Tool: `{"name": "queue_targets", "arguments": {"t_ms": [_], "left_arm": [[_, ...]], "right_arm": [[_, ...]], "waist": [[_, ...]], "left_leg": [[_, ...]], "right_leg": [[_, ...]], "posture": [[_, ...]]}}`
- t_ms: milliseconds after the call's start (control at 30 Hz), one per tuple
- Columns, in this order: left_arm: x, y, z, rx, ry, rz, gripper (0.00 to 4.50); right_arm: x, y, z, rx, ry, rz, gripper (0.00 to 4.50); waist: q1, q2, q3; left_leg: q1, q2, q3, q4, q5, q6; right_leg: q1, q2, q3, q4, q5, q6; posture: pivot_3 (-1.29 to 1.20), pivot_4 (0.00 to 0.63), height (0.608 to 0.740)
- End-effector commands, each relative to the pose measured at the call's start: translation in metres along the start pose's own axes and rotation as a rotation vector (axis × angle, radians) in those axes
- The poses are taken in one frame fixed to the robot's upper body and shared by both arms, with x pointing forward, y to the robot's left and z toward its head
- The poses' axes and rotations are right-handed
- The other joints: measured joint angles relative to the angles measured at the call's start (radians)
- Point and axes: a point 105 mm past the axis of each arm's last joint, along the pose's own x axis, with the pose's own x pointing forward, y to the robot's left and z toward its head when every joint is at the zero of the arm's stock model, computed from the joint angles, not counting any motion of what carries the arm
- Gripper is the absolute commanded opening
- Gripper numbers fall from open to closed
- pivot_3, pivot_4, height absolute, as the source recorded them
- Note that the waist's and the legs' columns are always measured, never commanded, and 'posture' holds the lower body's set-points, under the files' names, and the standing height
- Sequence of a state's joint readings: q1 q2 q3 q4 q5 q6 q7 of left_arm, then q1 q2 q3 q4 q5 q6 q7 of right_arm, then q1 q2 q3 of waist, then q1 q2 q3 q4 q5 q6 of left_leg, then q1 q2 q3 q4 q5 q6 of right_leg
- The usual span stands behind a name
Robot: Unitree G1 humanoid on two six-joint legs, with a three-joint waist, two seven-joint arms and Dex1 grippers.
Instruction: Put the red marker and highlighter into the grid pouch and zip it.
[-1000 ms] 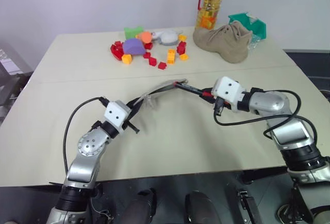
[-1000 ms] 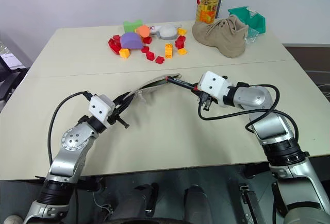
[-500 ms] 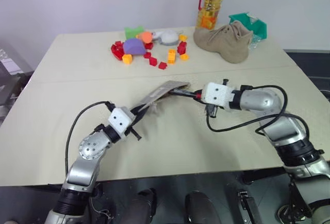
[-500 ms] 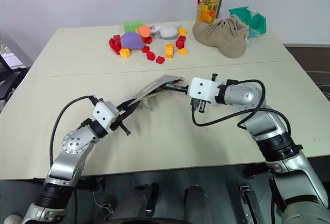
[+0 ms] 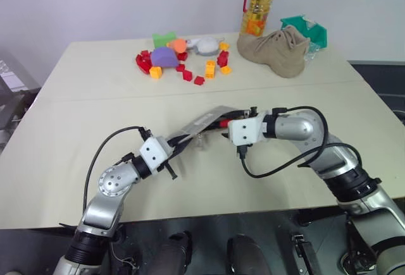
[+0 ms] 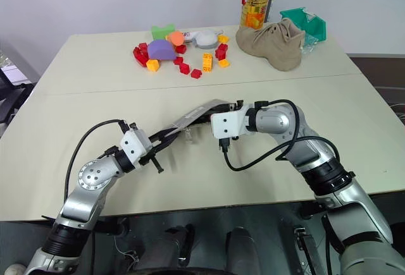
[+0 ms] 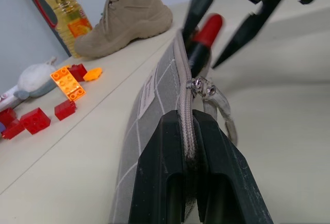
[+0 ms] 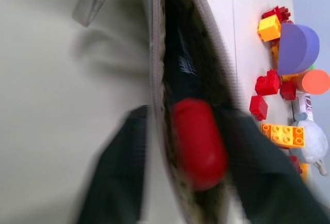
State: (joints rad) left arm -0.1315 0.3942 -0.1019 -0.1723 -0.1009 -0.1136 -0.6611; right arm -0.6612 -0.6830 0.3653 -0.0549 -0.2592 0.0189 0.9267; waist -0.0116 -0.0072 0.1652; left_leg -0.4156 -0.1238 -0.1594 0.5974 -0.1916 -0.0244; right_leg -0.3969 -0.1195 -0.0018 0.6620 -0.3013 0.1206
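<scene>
The grid pouch [image 5: 201,122], grey with white lines, is held up off the table with its zipper edge on top and its mouth open. My left gripper [image 7: 186,123] is shut on the pouch's zipper edge at its near end, just short of the metal zipper pull [image 7: 202,86]. The red marker [image 7: 207,30] stands partly inside the open mouth, its red end sticking out. My right gripper [image 7: 203,46] is open at the pouch's far end, with its fingers spread on either side of the marker [image 8: 198,141]. The highlighter is out of view.
At the table's far side lie a cluster of red, orange and purple toy blocks [image 5: 183,63], a tan boot [image 5: 276,48], an oil bottle [image 5: 258,4] and a green basket [image 5: 307,30]. The table edge [image 5: 209,215] runs close in front of the arms.
My right gripper moved left along the pouch, pushed the marker into its mouth and opened. The left gripper shifted slightly right, still shut on the pouch, whose far end now sits lower.
</scene>
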Motion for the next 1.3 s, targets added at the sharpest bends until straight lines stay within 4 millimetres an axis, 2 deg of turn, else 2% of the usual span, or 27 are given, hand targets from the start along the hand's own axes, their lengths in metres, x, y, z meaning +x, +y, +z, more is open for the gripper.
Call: {"name": "queue_targets", "arguments": {"t_ms": [33,100,200,333,500,667,767,833,900,1033,1200,1300], "left_arm": [[-0.001,0.021,0.012,-0.031,-0.058,0.127,0.00],[0.000,0.031,0.014,-0.068,-0.076,0.197,0.00],[0.004,0.043,0.019,-0.140,-0.120,0.292,0.00],[0.014,0.048,0.031,-0.216,-0.193,0.341,0.00],[0.025,0.047,0.036,-0.233,-0.221,0.334,0.00],[0.032,0.043,0.042,-0.246,-0.245,0.320,0.00],[0.032,0.041,0.043,-0.247,-0.249,0.313,0.00],[0.032,0.040,0.043,-0.249,-0.249,0.310,0.00],[0.031,0.039,0.043,-0.249,-0.249,0.307,0.00],[0.029,0.039,0.042,-0.241,-0.239,0.310,0.00],[0.024,0.042,0.037,-0.214,-0.215,0.312,0.00],[0.018,0.044,0.032,-0.189,-0.186,0.305,0.00]], "right_arm": [[-0.019,-0.032,0.014,0.089,-0.081,-0.148,3.39],[-0.026,-0.038,0.019,0.191,-0.136,-0.182,3.39],[-0.038,-0.046,0.030,0.434,-0.274,-0.203,3.39],[-0.040,-0.032,0.047,0.674,-0.418,-0.118,3.39],[-0.009,-0.024,0.053,0.908,-0.419,-0.148,3.39],[0.015,-0.027,0.055,1.004,-0.381,-0.206,3.39],[0.023,-0.031,0.056,1.022,-0.373,-0.238,3.39],[0.025,-0.033,0.056,1.034,-0.378,-0.246,2.86],[0.027,-0.034,0.056,1.041,-0.380,-0.254,2.11],[0.027,-0.037,0.051,1.044,-0.370,-0.267,0.03],[0.016,-0.045,0.037,1.025,-0.340,-0.327,0.03],[0.003,-0.056,0.020,1.010,-0.304,-0.397,0.03]], "waist": [[0.001,0.000,0.000],[0.001,0.000,0.000],[0.001,0.000,0.000],[0.002,-0.001,0.000],[-0.004,0.000,0.000],[-0.001,-0.001,0.000],[-0.001,0.000,0.000],[-0.001,0.000,0.000],[-0.002,0.000,0.000],[-0.002,0.000,0.000],[-0.003,0.000,0.000],[-0.002,0.000,0.000]], "left_leg": [[0.000,0.000,0.000,0.000,0.000,0.000],[0.000,0.000,0.000,0.000,0.000,0.000],[0.000,0.000,-0.001,0.000,0.000,0.000],[0.000,0.000,-0.001,0.001,0.000,0.000],[0.000,0.000,-0.001,0.001,0.000,0.000],[0.000,0.000,-0.001,0.001,0.000,0.000],[0.000,0.000,-0.001,0.001,0.000,0.000],[0.000,0.000,-0.001,0.001,0.000,0.000],[0.000,0.000,-0.001,0.001,0.000,0.000],[0.000,0.000,-0.001,0.001,0.000,0.000],[0.000,0.000,-0.001,0.001,0.000,0.000],[0.000,0.000,-0.001,0.001,0.000,0.000]], "right_leg": [[0.000,0.000,0.000,0.000,0.000,0.000],[0.000,0.000,0.000,0.000,0.000,0.000],[0.000,0.000,0.000,0.000,0.000,0.000],[0.001,0.000,-0.001,0.000,0.000,0.000],[0.000,0.000,0.000,0.001,0.000,0.000],[0.000,0.000,0.000,0.001,0.000,0.000],[0.000,0.000,0.000,0.001,0.000,0.000],[0.000,0.000,0.000,0.001,0.000,0.000],[0.000,0.000,0.000,0.001,0.000,0.000],[0.000,0.000,0.000,0.001,0.000,0.000],[0.000,0.000,0.000,0.001,0.000,0.000],[0.000,0.000,0.000,0.001,0.000,0.000]], "posture": [[0.00,0.150,0.740],[0.00,0.150,0.740],[0.00,0.150,0.740],[0.00,0.150,0.740],[0.00,0.150,0.740],[0.00,0.150,0.740],[0.00,0.150,0.740],[0.00,0.150,0.740],[0.00,0.150,0.740],[0.00,0.150,0.740],[0.00,0.150,0.740],[0.00,0.150,0.740]]}}
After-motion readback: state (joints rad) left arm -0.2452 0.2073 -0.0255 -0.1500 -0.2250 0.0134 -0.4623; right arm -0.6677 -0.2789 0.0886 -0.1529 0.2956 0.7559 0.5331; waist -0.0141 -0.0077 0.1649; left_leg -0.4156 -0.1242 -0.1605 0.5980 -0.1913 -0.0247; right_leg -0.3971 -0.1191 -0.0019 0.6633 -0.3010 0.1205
